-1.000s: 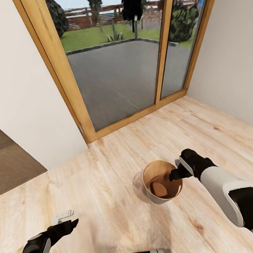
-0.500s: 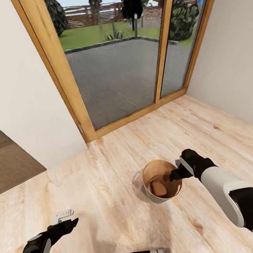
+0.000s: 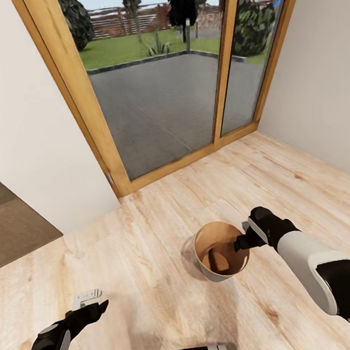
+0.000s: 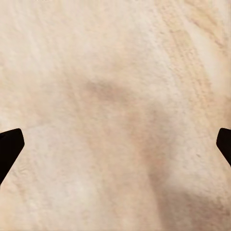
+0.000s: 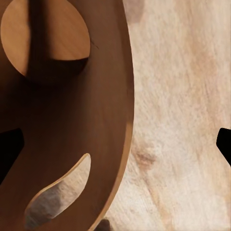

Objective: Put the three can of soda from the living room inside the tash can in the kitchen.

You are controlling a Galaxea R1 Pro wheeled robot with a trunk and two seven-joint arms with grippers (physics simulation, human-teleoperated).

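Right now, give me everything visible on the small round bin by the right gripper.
The small round tapered bin, grey outside and tan-brown wood inside, stands upright on the light wood floor. An oval handle hole cuts the wall near the rim. No cans are visible inside. The right gripper hovers at its rim, jaws open; contact is unclear.

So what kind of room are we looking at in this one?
Indoors, probably a corner of a house opening onto a patio: wood-framed glass doors, a light wood floor, and a small round bin standing on it.

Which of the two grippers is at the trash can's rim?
The right gripper, hanging over the tash can at its rim. The left gripper is apart, above bare wood floor.
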